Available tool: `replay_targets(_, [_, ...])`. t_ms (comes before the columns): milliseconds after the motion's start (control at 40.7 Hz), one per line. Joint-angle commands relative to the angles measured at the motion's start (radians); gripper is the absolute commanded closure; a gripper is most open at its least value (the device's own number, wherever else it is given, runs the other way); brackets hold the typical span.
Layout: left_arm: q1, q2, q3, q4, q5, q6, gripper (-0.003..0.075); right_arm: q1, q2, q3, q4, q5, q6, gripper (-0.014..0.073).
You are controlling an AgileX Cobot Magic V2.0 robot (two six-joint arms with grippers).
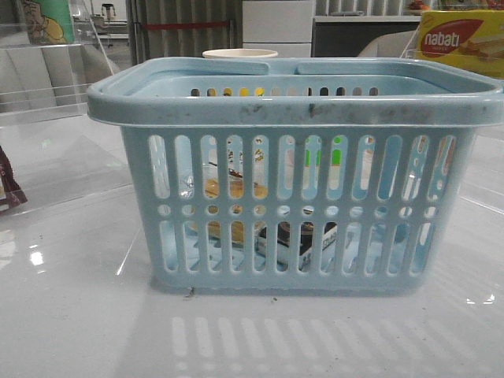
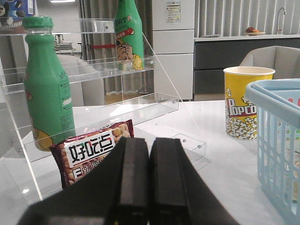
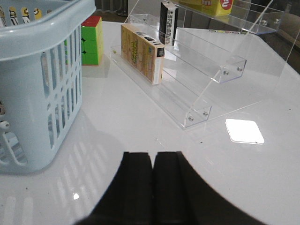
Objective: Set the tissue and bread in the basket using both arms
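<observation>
White counter (image 1: 71, 315) carries the basket (image 1: 295, 106); through its slots I see bread (image 1: 224, 189) and tissue (image 1: 303, 240) inside. Left claw (image 2: 149, 178) and right claw (image 3: 153, 187) are closed, empty; I judge a slow, clear retreat best.

Basket (image 1: 295, 110) mid-table, bread (image 1: 224, 189) and tissue (image 1: 303, 240) inside, nabati box (image 1: 461, 43) behind right

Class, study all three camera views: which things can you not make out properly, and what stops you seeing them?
- Bread and tissue, front view: only slivers show through the slots of the basket.
- Dark red packet, left wrist view: the left gripper, jaws closed, hides its lower part.
- Rubik's cube, right wrist view: partly behind the basket's wall.
- Nabati box, front view: cut by the frame edge.
</observation>
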Motion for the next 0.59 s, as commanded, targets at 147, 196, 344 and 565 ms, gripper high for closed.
replay_targets(147, [0.001, -0.017, -0.001, -0.009, -0.087, -0.003, 0.0629, -0.007, -0.018, 0.01, -0.01, -0.247, -0.001, 0.0536])
replay_targets(196, [0.001, -0.017, -0.001, -0.009, -0.087, -0.003, 0.0629, -0.006, -0.018, 0.01, -0.01, -0.272, -0.001, 0.0536])
replay_targets(344, [0.001, -0.017, -0.001, -0.009, -0.087, -0.003, 0.0629, 0.009, -0.018, 0.01, -0.01, -0.348, -0.001, 0.0536])
replay_targets(565, [0.001, -0.017, -0.001, -0.009, -0.087, -0.003, 0.0629, 0.01, -0.018, 0.01, -0.01, -0.359, -0.001, 0.0536])
